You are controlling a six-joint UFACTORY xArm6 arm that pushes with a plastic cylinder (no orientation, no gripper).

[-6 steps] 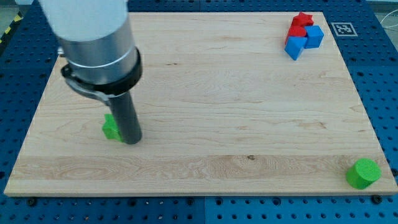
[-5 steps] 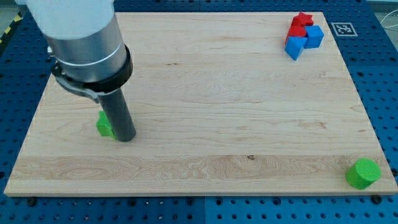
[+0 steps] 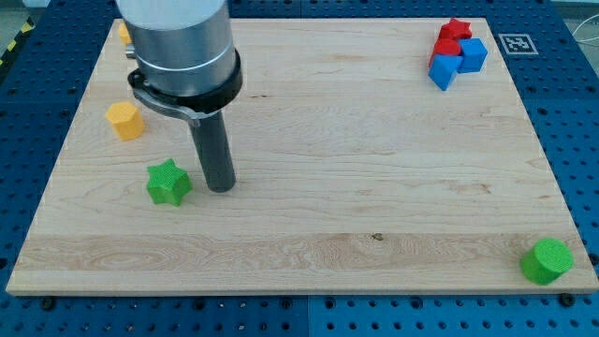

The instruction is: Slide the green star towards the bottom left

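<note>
Since the rig carries no gripper at all, nothing is grasped: the arm ends in a plain dark rod, and my tip sits on the board just to the view's right of the green star, with a narrow gap showing between them, though I cannot be sure of that gap from this angle. Nearest the view's bottom, at its right corner, stands a green cylinder, matte and round-topped, well away from the work. Next up is the star itself, in the lower left part of the wooden board, a pale, smooth plank with fine grain running across. My judgement is that a push from the present side would send the star leftward rather than down and left; its points could also catch the rod off-centre, so that it spins or slips round the tip. Pushed too far, it might run off the board's left edge. Beyond it, a yellow block, seemingly hexagonal, lies close enough to be clipped by the rod. Farthest off, at the view's top right, a red star and two blue blocks huddle together, touching.
</note>
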